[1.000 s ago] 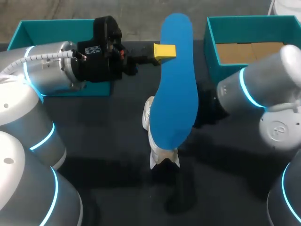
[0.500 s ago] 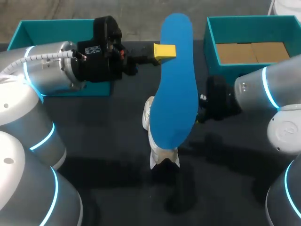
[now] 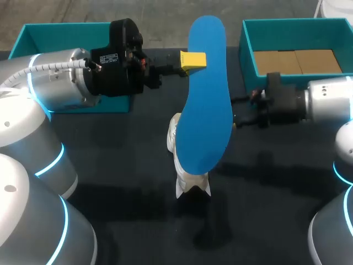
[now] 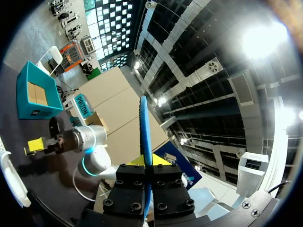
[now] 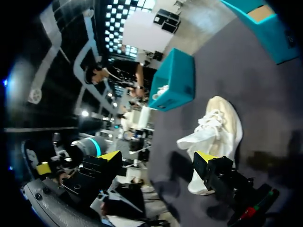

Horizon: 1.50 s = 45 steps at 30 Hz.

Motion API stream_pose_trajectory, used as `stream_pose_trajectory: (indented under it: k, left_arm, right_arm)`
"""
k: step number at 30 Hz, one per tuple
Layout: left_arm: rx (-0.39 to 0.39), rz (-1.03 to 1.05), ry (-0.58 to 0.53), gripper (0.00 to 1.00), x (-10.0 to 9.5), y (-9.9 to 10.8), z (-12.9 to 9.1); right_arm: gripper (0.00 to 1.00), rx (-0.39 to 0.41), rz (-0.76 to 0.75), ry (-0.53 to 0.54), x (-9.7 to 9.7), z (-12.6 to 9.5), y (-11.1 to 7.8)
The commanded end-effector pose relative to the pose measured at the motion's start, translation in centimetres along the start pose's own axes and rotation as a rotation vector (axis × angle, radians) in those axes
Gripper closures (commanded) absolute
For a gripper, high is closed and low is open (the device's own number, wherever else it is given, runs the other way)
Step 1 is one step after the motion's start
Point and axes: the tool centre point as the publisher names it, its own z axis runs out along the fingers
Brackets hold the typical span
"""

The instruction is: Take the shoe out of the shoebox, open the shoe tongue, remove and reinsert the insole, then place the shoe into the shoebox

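Here, the left tool (image 4: 147, 163) is pinching the blue insole (image 3: 207, 99) near one end, both yellow-tipped fingers pressing on its flat faces, so the insole is hanging in the air above the middle of the dark tabletop (image 3: 127, 165). In the left wrist view the insole is showing edge-on, running straight out from between the fingers. The cream-white shoe (image 3: 185, 171) is lying on the tabletop under the insole, outside the teal shoebox (image 3: 248, 49), which is sitting at the far right with its brown cardboard floor showing. A second teal box (image 3: 33, 33) is sitting at the far left, behind the left arm (image 3: 60, 83). The right arm (image 3: 325, 105) is coming in from the right, and the right tool (image 5: 158, 158) is hovering just beside the insole's right edge with its fingers spread wide, gripping nothing. In the right wrist view the shoe is lying ahead of those open fingers, laces and opening facing them, with the second teal box beyond it.
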Motion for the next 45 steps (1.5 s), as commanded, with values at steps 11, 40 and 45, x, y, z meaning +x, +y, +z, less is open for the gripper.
stream_pose_trajectory:
  k: [11, 40, 45]
  left_arm:
    - [0.003, 0.000, 0.001, 1.00, -0.1, 0.0, 0.2]
    - [0.003, 0.000, 0.001, 1.00, -0.1, 0.0, 0.2]
    - [0.003, 0.000, 0.001, 1.00, -0.1, 0.0, 0.2]
  right_arm:
    - [0.00, 0.032, -0.005, 0.068, 2.1, -1.4, 0.2]
    - [0.00, 0.070, 0.050, 0.092, 6.3, -1.3, 0.4]
    - [0.00, 0.070, 0.050, 0.092, 6.3, -1.3, 0.4]
